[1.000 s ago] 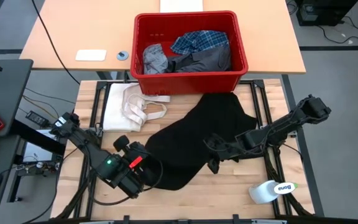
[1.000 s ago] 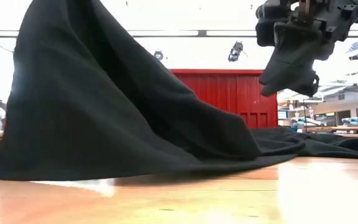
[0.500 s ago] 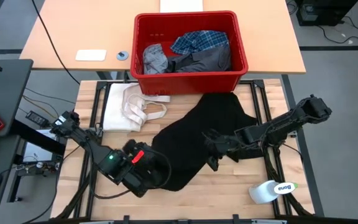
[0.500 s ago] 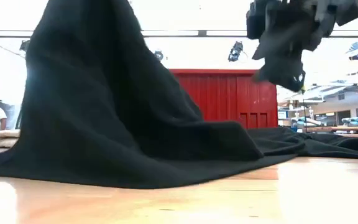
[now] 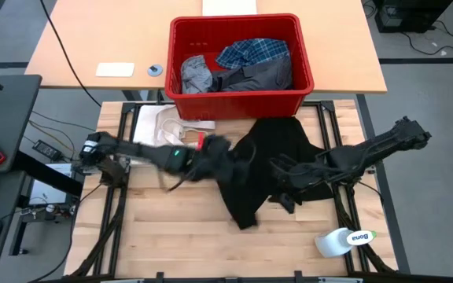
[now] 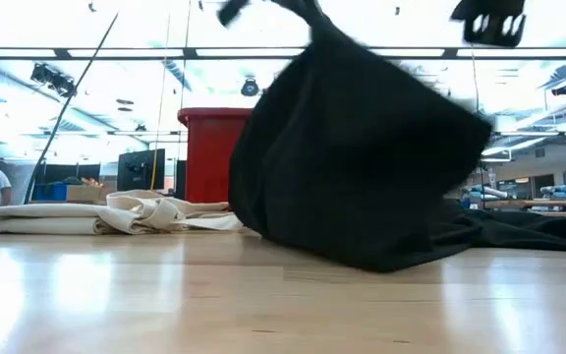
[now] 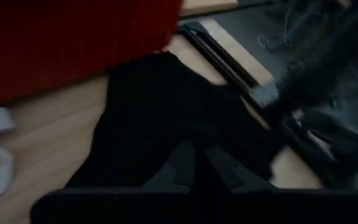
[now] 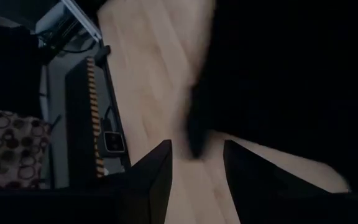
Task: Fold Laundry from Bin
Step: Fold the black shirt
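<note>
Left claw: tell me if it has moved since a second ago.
Yes. The left claw, shut on the black garment, swung from the table's near left edge toward the red bin.

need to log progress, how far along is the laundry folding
Early. Done: the large black garment is out of the bright red plastic bin, lying on the wooden table. In hand: the left gripper, shut on its edge, lifts it across toward the right gripper, whose fingers are open, so no fold is finished. Left: the plaid shirt and grey garments remain in the bin.
</note>
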### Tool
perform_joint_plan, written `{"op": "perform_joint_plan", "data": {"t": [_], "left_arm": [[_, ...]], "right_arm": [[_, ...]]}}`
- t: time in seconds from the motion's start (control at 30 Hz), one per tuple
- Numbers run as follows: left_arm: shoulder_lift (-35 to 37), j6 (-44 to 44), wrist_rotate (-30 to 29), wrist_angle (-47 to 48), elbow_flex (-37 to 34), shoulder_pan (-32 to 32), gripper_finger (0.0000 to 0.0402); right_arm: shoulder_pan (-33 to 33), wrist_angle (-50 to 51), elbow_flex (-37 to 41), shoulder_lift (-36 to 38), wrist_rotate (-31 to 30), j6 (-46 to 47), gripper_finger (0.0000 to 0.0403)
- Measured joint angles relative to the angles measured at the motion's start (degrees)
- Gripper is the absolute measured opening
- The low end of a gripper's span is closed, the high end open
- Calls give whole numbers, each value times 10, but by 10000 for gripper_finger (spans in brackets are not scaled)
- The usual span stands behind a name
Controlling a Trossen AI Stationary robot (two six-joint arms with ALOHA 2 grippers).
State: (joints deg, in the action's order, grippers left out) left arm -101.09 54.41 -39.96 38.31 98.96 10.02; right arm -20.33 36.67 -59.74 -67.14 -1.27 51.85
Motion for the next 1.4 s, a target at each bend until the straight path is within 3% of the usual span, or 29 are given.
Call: {"op": "perform_joint_plan", "data": {"t": [0.13,0.27,0.37,0.5,0.63,0.9,1.0,1.23,1.4], "left_arm": [[-46,-69,94,-135,0,-82,14],[-115,-95,130,-256,0,-145,14],[-161,-67,163,-281,0,-179,14],[-204,-44,277,-266,-1,-209,15],[-218,-82,362,-270,-1,-209,55],[-202,-136,366,-251,0,-218,244],[-186,-135,358,-225,0,-228,287],[-131,-222,347,-162,0,-224,290],[-85,-279,290,-93,0,-156,266]], "right_arm": [[-23,84,-35,49,-64,11,152],[-35,126,-38,90,-125,38,152],[-37,167,-39,109,-143,73,152],[-39,203,-39,118,-140,89,152],[-45,209,-39,120,-160,95,152],[-45,209,-39,119,-193,100,152],[-45,209,-38,119,-189,97,152],[-46,197,14,108,-182,49,152],[-48,75,109,69,-167,-25,154]]}}
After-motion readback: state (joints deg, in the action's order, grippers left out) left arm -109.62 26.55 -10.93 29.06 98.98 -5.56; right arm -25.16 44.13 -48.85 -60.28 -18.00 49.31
